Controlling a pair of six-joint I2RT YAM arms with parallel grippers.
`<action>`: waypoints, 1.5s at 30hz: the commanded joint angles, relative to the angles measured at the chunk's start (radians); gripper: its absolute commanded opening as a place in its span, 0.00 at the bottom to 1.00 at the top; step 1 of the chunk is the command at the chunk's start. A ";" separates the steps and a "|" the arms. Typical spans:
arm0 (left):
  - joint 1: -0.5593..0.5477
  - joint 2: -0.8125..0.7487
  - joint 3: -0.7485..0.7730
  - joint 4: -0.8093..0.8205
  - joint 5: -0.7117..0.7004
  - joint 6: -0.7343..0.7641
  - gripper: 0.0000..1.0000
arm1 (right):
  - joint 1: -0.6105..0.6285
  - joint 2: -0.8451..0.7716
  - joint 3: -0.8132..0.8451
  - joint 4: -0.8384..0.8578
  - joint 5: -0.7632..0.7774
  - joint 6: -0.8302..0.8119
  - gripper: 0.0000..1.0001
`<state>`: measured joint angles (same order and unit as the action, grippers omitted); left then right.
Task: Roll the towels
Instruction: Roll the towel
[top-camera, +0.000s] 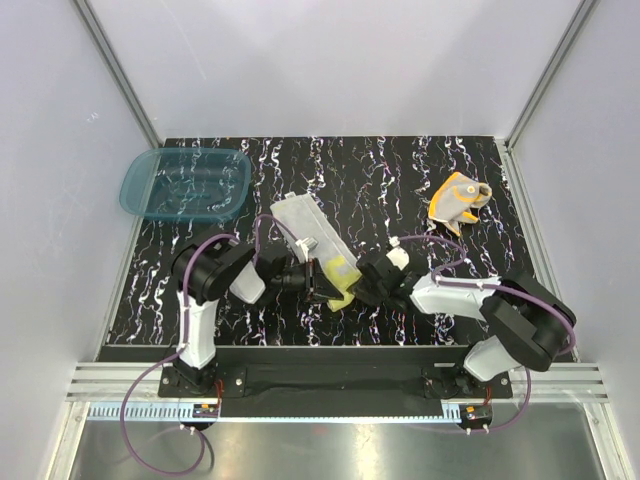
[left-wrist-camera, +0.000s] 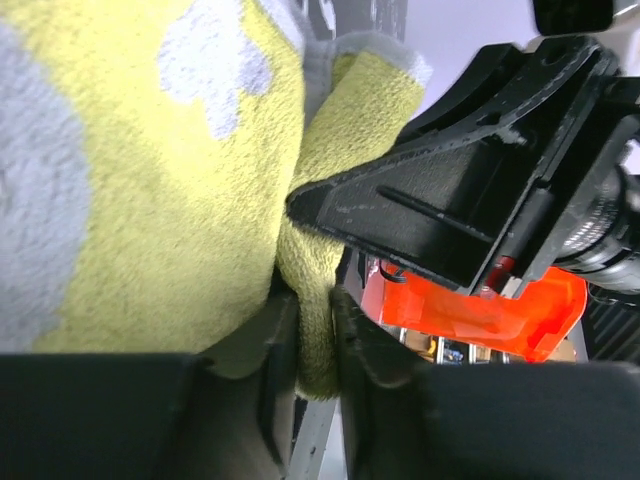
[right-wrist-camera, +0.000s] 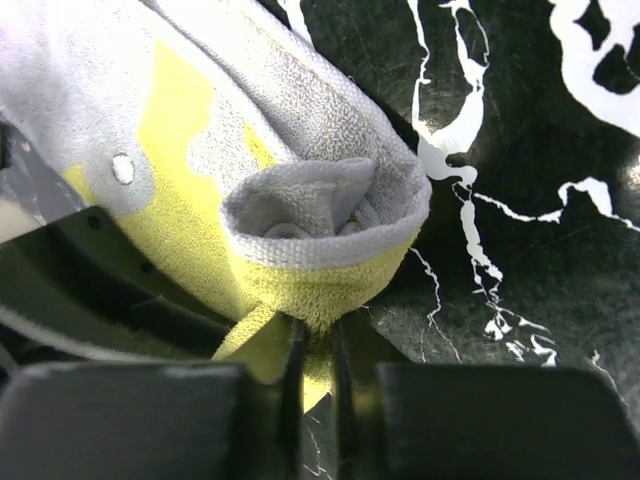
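At the bottom edge of the left wrist view, the left gripper (left-wrist-camera: 312, 340) stands narrow, with a fold of the pale yellow towel (left-wrist-camera: 150, 200) pinched between its two dark fingers. The cloth fills the upper left and runs off the frame, so its full shape cannot be made out there. The black and orange body at the right of that view blocks whatever lies behind it.

In the right wrist view the right gripper (right-wrist-camera: 315, 345) is likewise nearly closed, clamping the yellow lower edge of the towel's curled end, whose grey side spirals inward just above the fingertips.

From above, both wrists cover the gripped part, and only a yellow scrap shows between them. Both arms are bent low over the table (top-camera: 400, 170), forearms pointing inward, and the grippers meet nose to nose at lower centre. The towel's grey side stretches up and left from them.

The orange towel (top-camera: 458, 200) lies crumpled at the upper right, well apart from both grippers. A teal basin (top-camera: 185, 183) sits at the upper left.
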<state>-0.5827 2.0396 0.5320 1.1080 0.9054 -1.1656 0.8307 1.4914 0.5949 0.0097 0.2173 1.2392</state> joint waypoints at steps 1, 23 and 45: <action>0.001 -0.114 -0.013 -0.116 -0.015 0.129 0.29 | -0.002 0.035 0.069 -0.190 0.031 -0.073 0.07; -0.646 -0.829 -0.046 -0.777 -1.292 0.968 0.55 | -0.094 0.161 0.341 -0.582 -0.268 -0.299 0.00; -0.798 -0.357 0.154 -0.712 -1.441 1.117 0.45 | -0.125 0.141 0.315 -0.591 -0.337 -0.328 0.01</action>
<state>-1.3781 1.6524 0.6270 0.3771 -0.5022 -0.0460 0.7113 1.6440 0.9215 -0.5350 -0.0853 0.9295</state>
